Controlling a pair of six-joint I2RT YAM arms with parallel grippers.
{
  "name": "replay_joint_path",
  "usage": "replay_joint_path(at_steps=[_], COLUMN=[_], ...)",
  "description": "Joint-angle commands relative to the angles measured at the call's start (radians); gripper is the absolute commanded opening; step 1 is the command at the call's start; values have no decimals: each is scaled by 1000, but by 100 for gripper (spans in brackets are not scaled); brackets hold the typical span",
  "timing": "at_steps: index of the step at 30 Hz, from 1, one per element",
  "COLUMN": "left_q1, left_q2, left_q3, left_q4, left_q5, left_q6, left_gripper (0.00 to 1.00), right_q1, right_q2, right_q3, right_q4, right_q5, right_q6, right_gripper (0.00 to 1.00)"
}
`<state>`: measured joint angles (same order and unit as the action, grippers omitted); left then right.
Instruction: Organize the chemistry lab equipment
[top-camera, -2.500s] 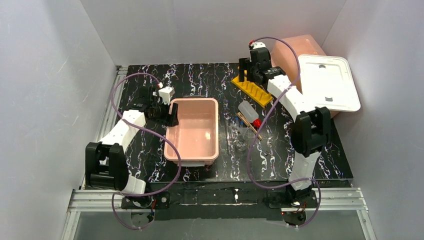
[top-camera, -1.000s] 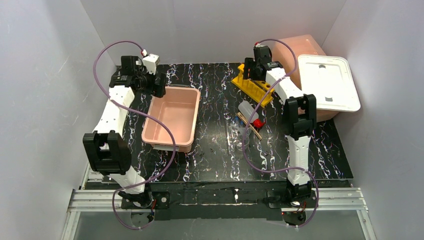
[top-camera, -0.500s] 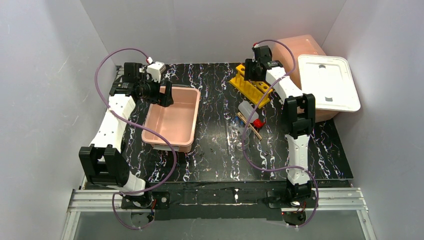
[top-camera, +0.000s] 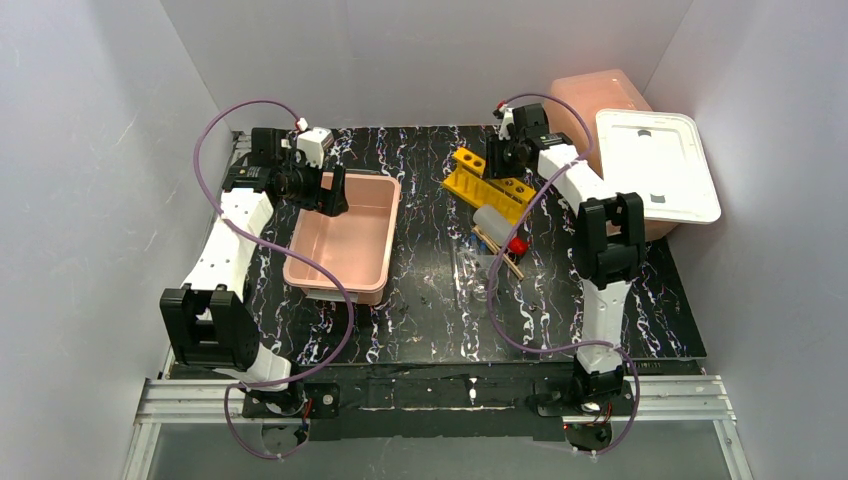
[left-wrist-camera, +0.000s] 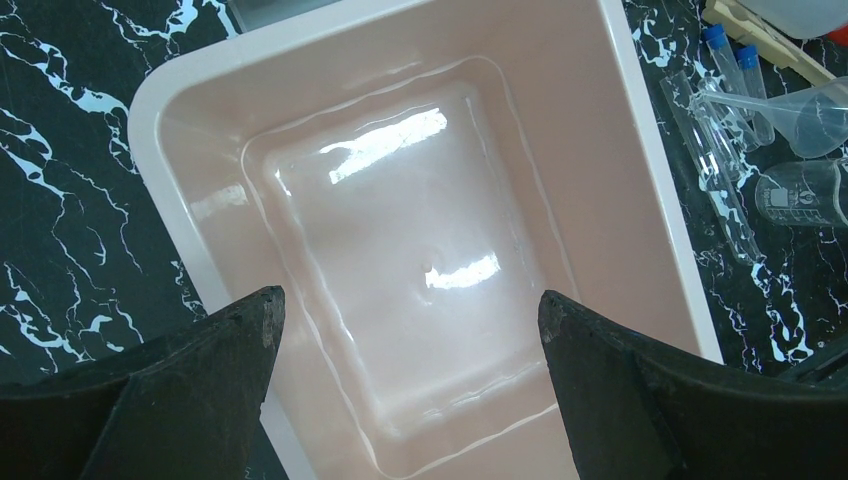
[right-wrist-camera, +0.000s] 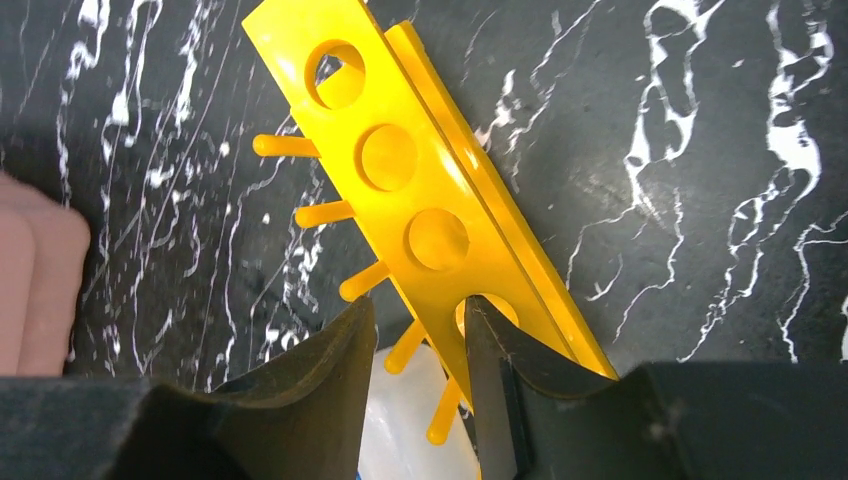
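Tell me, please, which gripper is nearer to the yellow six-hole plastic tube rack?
Right. The right gripper straddles the middle of the yellow six-hole plastic tube rack; the left gripper hangs over the pink rectangular plastic tub, well away from the rack.

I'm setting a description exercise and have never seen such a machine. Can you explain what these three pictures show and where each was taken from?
Two robot arms are bolted at the near edge of a black table. The wide picture looks down from above and behind them. The other two come from a camera on each wrist, so the dark shapes at the bottom are that hand's own fingers. The left hand hangs open over an empty pink tub. The right hand has its fingers either side of the middle of a yellow rack; whether it grips yet is unclear. Near the rack lie a white bottle with a red cap, clear glassware and thin tubes. Back right, a white lid lies partly over a second pink tub.
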<state>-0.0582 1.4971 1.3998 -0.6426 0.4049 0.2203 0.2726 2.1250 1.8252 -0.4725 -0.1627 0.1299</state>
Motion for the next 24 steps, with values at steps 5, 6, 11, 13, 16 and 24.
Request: replay_joint_path(at_steps=[5,6,11,13,16,24], left_q1=[1,1,1,0,1,1], left_q2=[-7,-6,-8,-13,-19,-36], left_q3=[-3,0,7,8,9,28], left_q4=[1,1,2,1,3,7], left_q5=[37,37,37,38,35,3], left_q6=[10,11,13,13,9,-19], left_gripper=[98,98,98,98,98,98], right_q1=[7,7,26,44,82,165], right_q2=[-97,-107,-137,-151,-170,-383], right_q3=[-91,-92,-70,-73,-83,-170], right_q4=[-105,-104,-143,-161,-172,-67], right_q5=[-125,-124,-135,-116,21,319], right_q6=[-195,-203,-238,-251,-230,-141], right_gripper=[49,50,53,58,73,84])
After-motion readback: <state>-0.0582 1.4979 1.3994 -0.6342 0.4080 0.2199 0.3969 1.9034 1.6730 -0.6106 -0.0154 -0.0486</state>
